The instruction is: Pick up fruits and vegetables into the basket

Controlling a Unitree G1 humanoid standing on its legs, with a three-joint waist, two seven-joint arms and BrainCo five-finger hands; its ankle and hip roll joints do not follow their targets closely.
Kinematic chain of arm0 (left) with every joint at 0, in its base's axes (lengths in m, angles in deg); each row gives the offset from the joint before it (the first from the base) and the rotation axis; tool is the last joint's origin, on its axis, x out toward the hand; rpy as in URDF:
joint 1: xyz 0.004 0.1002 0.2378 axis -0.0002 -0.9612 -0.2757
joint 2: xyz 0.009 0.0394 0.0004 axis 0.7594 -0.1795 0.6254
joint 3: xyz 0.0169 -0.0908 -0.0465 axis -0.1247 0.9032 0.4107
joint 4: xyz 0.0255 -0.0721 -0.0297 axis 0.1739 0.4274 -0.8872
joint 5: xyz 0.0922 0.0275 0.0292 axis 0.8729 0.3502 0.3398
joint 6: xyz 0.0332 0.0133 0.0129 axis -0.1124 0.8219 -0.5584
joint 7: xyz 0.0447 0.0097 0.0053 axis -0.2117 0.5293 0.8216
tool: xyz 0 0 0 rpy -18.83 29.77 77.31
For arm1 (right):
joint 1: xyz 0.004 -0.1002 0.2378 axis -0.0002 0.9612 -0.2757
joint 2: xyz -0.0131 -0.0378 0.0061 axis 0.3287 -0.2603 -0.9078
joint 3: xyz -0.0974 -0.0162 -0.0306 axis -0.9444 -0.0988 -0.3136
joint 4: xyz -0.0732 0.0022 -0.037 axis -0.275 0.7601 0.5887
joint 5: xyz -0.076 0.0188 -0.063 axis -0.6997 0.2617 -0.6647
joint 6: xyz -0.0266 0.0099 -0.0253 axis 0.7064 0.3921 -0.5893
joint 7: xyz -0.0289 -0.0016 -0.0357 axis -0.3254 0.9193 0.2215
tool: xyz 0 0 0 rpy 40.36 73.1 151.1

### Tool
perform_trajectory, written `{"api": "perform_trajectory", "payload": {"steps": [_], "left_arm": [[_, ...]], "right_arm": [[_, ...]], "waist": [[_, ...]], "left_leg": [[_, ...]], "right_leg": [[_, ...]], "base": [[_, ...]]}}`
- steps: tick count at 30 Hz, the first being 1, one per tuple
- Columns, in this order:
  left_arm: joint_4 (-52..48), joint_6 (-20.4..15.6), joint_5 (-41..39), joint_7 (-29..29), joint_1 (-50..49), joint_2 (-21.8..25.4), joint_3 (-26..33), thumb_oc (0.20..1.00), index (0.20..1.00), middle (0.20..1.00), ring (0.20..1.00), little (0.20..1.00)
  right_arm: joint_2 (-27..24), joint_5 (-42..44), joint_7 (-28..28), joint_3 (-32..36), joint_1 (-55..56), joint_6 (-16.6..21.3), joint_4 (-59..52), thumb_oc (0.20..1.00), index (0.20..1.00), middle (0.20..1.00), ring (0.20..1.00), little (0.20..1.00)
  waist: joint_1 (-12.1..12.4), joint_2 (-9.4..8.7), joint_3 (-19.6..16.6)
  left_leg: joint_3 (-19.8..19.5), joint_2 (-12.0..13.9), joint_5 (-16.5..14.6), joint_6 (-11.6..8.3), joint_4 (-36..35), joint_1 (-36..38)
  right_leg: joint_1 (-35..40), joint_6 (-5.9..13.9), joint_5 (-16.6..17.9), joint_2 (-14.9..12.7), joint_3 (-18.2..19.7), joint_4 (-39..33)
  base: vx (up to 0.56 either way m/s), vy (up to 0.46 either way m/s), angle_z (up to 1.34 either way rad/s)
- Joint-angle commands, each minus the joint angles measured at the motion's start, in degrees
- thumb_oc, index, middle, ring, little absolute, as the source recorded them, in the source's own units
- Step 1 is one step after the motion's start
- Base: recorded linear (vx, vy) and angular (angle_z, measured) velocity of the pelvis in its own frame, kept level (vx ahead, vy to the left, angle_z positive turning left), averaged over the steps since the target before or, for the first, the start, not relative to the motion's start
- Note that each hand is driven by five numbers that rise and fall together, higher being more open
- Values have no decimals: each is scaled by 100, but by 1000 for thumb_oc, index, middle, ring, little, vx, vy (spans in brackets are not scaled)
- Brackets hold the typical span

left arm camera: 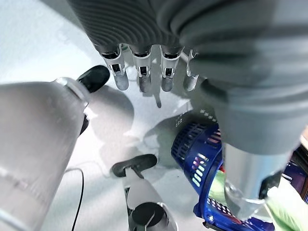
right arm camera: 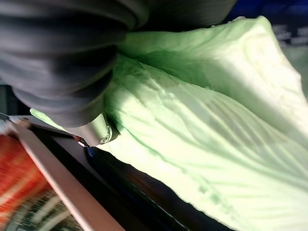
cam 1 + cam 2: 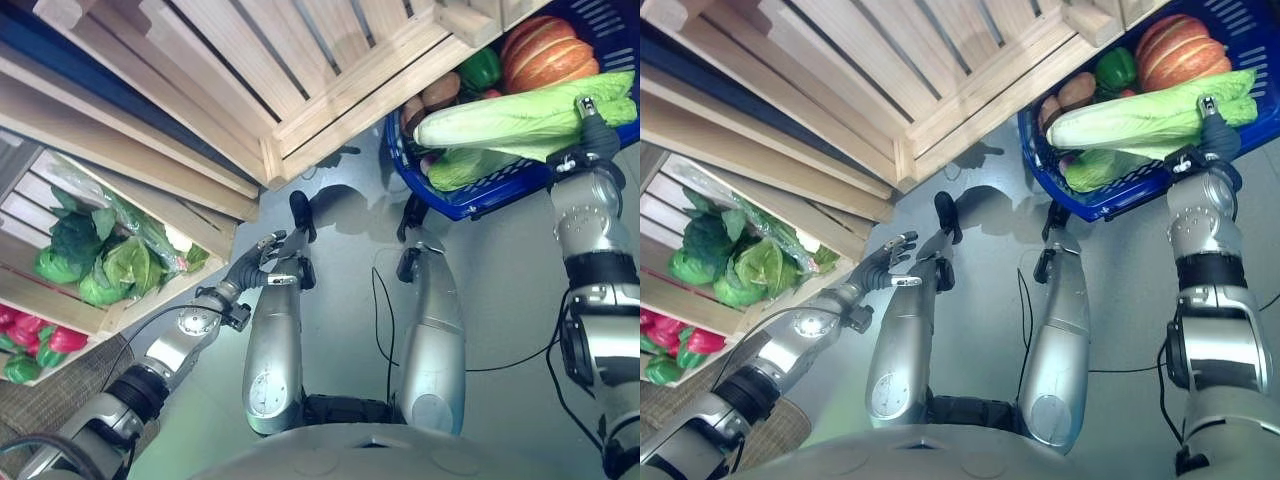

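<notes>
In the left eye view the left robot hand [image 3: 262, 256] hangs low over the grey floor [image 3: 345, 215], its fingers straight and loosely spread, holding nothing. The right robot hand [image 3: 592, 125] is up at the near rim of the blue basket [image 3: 470, 205], resting against a long pale-green cabbage [image 3: 520, 118] that lies across the top of the basket's load; its fingers grip the cabbage. In the basket behind the cabbage sit an orange striped pumpkin [image 3: 545, 50], a green pepper [image 3: 482, 68] and a brown potato [image 3: 440, 92]. A pale wooden crate [image 3: 300, 70] stands just beside the basket. Well apart on the robot's left, a lower crate [image 3: 150, 295] holds bagged leafy greens [image 3: 100, 255] and red peppers [image 3: 45, 338].

The right eye view shows the same layout, with the left robot hand near the edge of the crate of greens and apart from it.

In the left wrist view the left robot hand's fingers [image 1: 142, 77] point straight out over the floor, empty, with the blue basket beyond them.

In the right wrist view the dark cover of the right robot hand presses close on the cabbage leaves, the pumpkin showing beside them; the fingers grip the cabbage.
</notes>
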Motion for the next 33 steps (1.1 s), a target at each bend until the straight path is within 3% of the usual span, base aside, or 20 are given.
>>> {"api": "perform_trajectory", "payload": {"steps": [1, 6, 11, 12, 13, 20, 27, 28, 33], "left_arm": [[-378, -212, -185, 13, -101, -209, -464, 1000, 1000, 1000, 1000, 1000], [-472, -284, -376, 49, -73, -251, -688, 1000, 1000, 1000, 1000, 1000], [-542, -276, -421, -45, -87, -228, -780, 1000, 1000, 1000, 1000, 1000], [-555, -256, -417, -62, -79, -220, -804, 1000, 1000, 1000, 1000, 1000], [-559, -188, -415, -94, -57, -207, -845, 1000, 1000, 1000, 1000, 1000], [-533, -64, -358, -5, -43, -200, -1017, 1000, 1000, 1000, 1000, 1000], [-378, -150, -260, 0, -172, -281, -948, 1000, 1000, 1000, 1000, 1000], [-379, -127, -264, -36, -144, -282, -885, 1000, 1000, 1000, 1000, 1000], [-163, -115, -292, -213, -344, -288, -612, 1000, 1000, 1000, 1000, 1000]], "right_arm": [[-759, -315, -296, -329, -312, 6, 240, 200, 200, 200, 200, 200], [-887, -796, -575, -602, -960, -127, 1034, 200, 200, 200, 200, 200], [-920, -1075, -244, -763, -1199, -458, 1547, 200, 200, 200, 200, 200], [-912, -1069, -202, -795, -1227, -546, 1636, 649, 649, 649, 649, 649], [-894, -1101, -172, -849, -1293, -760, 1837, 1000, 1000, 1000, 1000, 1000], [-785, -932, -608, -666, -1269, -866, 2383, 1000, 1000, 1000, 1000, 1000], [-404, -1685, -2049, -263, -790, -21, 2305, 1000, 1000, 1000, 1000, 1000], [-378, -1703, -2161, -230, -785, 45, 2234, 1000, 1000, 1000, 1000, 1000], [-76, -2309, -3217, 25, 40, 648, 1424, 1000, 1000, 1000, 1000, 1000]], "waist": [[24, 704, -281], [151, 880, -281], [228, 970, -281], [240, 980, -281], [261, 1000, -281], [302, 1034, -281], [241, 892, -281], [241, 875, -281], [51, 632, -281]], "left_leg": [[-40, -107, -566, 67, 490, -338], [-98, -149, -565, 91, 542, -562], [-151, -177, -584, 122, 618, -681], [-159, -180, -586, 127, 629, -698], [-173, -182, -594, 135, 657, -736], [-230, -207, -637, 179, 699, -720], [-221, -239, -586, 170, 392, -189], [-164, -217, -430, 210, 313, -252], [-79, -168, -347, 174, -82, 515]], "right_leg": [[-19, 236, -529, 115, -233, 492], [-267, 209, -571, 64, -227, 619], [-406, 186, -606, 33, -200, 715], [-424, 184, -611, 29, -196, 728], [-462, 177, -624, 20, -190, 760], [-430, 171, -652, 28, -163, 811], [193, 237, -530, 118, -222, 410], [154, 184, -360, 127, -312, 290], [925, 289, -171, 228, -338, -238]], "base": [[12, -4, 17], [7, -11, 9], [3, -1, 5], [-3, 9, 5], [-8, 8, 4], [-7, 9, 1], [-32, 60, 2], [-92, 92, -2], [-44, 101, -8]]}}
